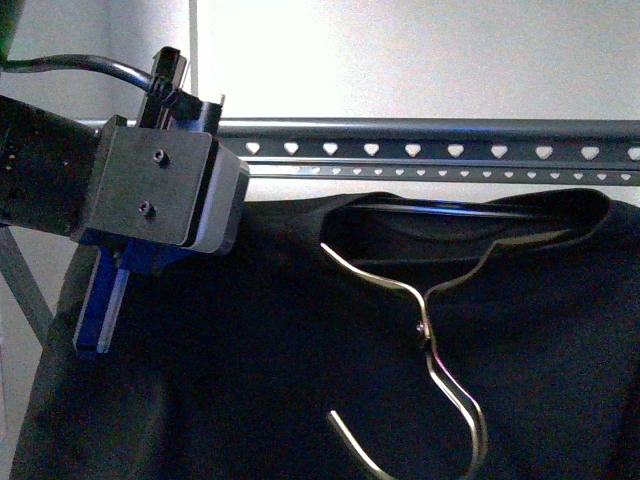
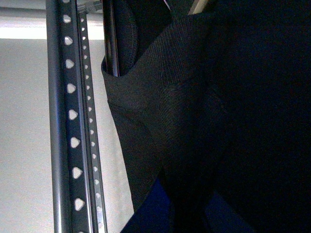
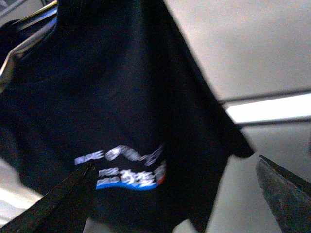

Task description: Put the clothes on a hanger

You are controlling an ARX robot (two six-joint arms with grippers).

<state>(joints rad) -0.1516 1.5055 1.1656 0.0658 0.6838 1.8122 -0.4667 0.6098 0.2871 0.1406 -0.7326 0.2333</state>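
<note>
— How far along was the job?
— The big grey drying rack (image 1: 450, 130) stood at the back. The black T-shirt (image 1: 250, 390) was in front of it with a hanger in its neck, so most of the job looked done.
— Was anything holding it?
— The left gripper (image 1: 100, 315) seemed to pinch the cloth near the shirt's edge. The right gripper (image 3: 175, 164) was spread wide and held nothing.
— What was left?
— Letting go, I think. A wire coat hanger (image 1: 440, 340) sat upside down at the collar, hook dangling. The small pale print (image 3: 124, 170) showed too.
</note>
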